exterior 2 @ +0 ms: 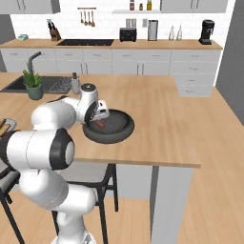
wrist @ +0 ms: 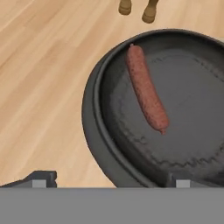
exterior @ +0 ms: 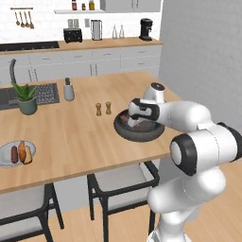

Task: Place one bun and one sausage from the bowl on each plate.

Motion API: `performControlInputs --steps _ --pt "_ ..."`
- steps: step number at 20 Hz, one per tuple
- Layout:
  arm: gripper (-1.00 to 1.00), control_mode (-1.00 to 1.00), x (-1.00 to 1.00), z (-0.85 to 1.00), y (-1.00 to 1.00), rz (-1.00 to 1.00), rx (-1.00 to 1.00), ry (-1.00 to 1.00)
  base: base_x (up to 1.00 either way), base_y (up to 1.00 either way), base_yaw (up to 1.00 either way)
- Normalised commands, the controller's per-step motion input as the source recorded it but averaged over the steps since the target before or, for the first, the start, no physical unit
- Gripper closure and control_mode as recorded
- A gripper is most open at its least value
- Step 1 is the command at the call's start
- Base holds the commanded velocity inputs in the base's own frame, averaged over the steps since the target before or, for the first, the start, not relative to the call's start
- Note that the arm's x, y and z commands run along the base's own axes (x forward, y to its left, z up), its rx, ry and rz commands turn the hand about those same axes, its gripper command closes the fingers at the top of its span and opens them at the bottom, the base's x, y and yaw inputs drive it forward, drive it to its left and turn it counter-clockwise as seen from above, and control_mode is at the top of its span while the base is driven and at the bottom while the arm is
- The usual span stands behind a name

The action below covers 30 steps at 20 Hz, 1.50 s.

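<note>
One dark bowl (exterior: 138,130) sits near the right end of the wooden counter (exterior: 71,132) in the left base view, with the gripper (exterior: 133,122) hanging just above its rim and something reddish showing inside beneath the hand. Two small brown shakers (exterior: 103,108) stand just left of the bowl. One pale plate (exterior: 4,163) lies well apart at the counter's left edge, carrying a sausage and what look like two buns. A potted plant (exterior: 26,98) stands by the sink, with a grey dispenser bottle (exterior: 69,89) near it. In the right base view, the same bowl (exterior 2: 114,129) rests on the counter (exterior 2: 162,124) in front of the arm; the gripper (exterior 2: 99,118) is over its left part, and one sausage (exterior 2: 99,125) shows as a red streak below the hand. The plate's edge (exterior 2: 10,125) peeks out at far left, and the plant (exterior 2: 34,84) stands beyond the arm. In the hand view, one sausage (wrist: 146,89) lies slantwise on the bowl's (wrist: 94,131) dark floor, its upper end near the rim. The fingertips (wrist: 40,178) rise well apart at the bottom, one over the wood and one over the bowl, so the jaws stand open with nothing between them. The two shakers (wrist: 137,8) show at the top edge.
</note>
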Motion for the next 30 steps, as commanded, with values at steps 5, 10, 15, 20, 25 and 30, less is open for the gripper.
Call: performControlInputs --steps 5,10,15,20,25,30 --pt "-1.0 -1.0 0.79 0.02 -0.03 0.05 0.0 0.15 0.0 0.0 0.0" --pt "-1.0 -1.0 0.72 -0.05 0.0 0.07 0.0 0.29 0.0 0.0 0.0" --pt "-1.0 -1.0 0.64 -0.39 0.0 0.05 0.0 0.25 0.0 0.0 0.0" --pt "-1.0 -1.0 0.43 -0.71 0.0 0.02 0.0 0.17 0.0 0.0 0.0" --pt "-1.0 -1.0 -0.64 -0.45 0.02 0.0 0.02 -0.04 0.0 0.0 0.0" --pt "-1.0 -1.0 -0.86 -0.73 0.23 -0.01 0.0 0.0 0.0 0.0 0.0"
